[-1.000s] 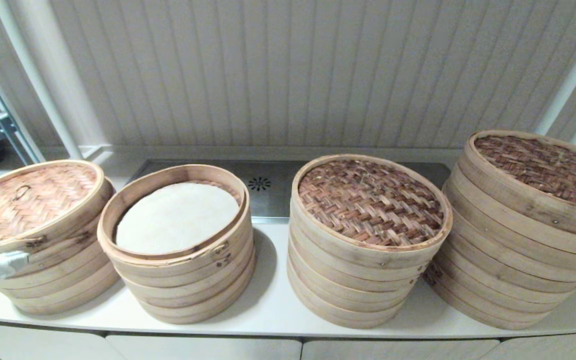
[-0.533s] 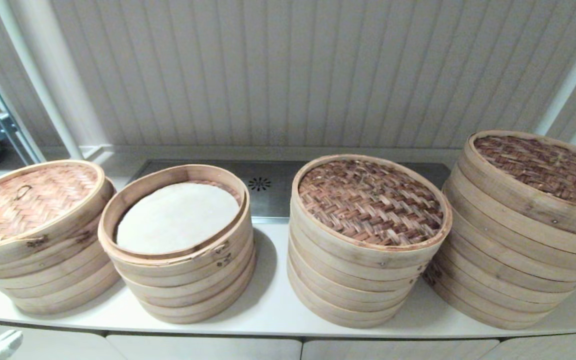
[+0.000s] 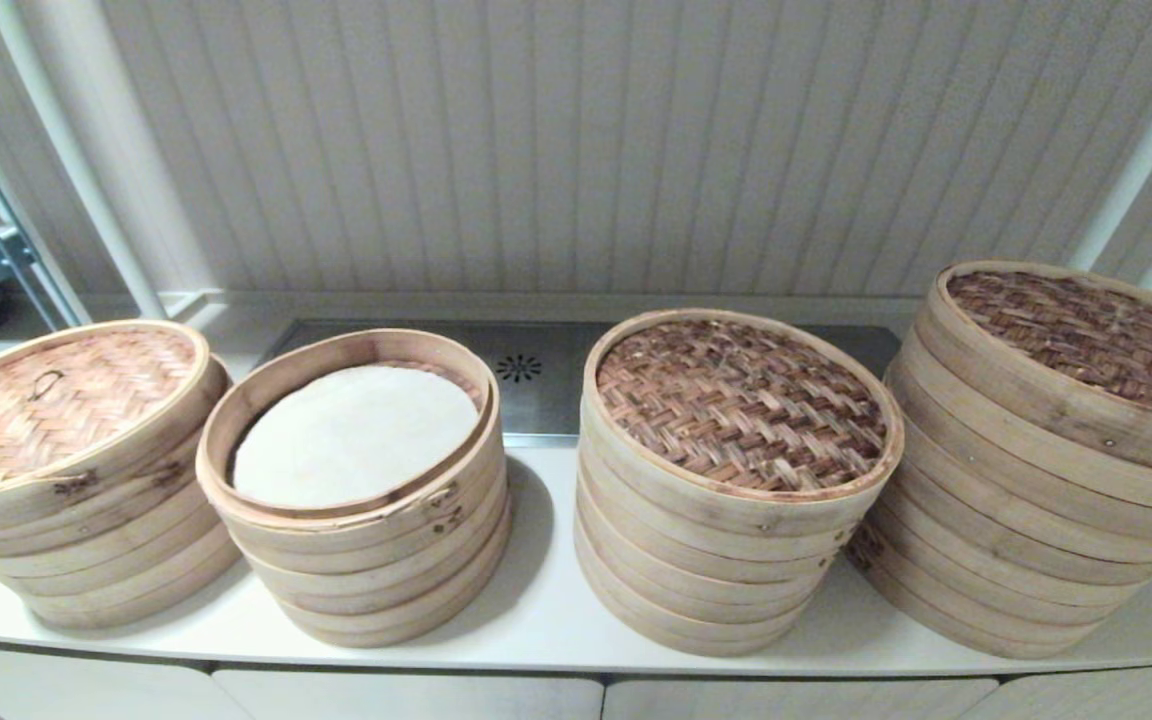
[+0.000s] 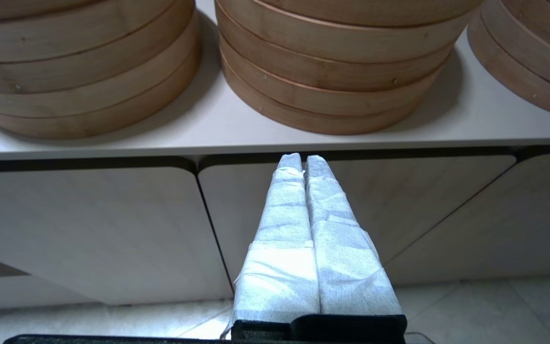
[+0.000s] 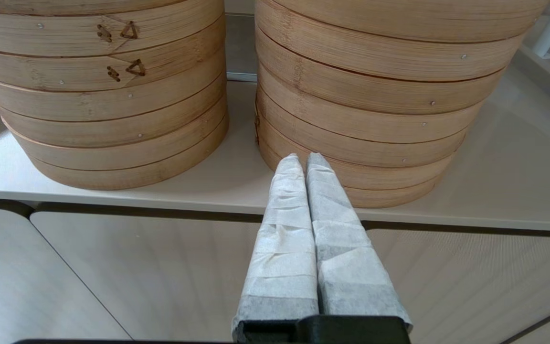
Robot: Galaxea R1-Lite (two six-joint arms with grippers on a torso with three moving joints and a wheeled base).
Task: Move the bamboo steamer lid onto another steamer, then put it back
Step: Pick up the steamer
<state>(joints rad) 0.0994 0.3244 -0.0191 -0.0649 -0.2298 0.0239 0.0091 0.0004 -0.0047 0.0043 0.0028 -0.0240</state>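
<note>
Four stacks of round bamboo steamers stand in a row along the counter (image 3: 536, 620), their walls made of bent, smooth wooden bands pinned with small rivets. The bamboo steamer lid (image 3: 56, 410), pale with a herringbone weave and a small wire loop on top, sits slightly tilted on the stack at the counter's left end, so it looks set down there rather than seated flush. Just beside it, the open steamer (image 3: 356, 440) shows a flat white liner inside its rim; judging by that bare top, the lid belongs here. The two stacks toward the right end carry darker woven tops. The left tool (image 4: 303, 160), its white-wrapped fingers pressed together and holding nothing, hangs below the counter's front edge before the cabinet doors. The right tool (image 5: 303, 160), likewise closed and empty, is parked at the front edge.
</note>
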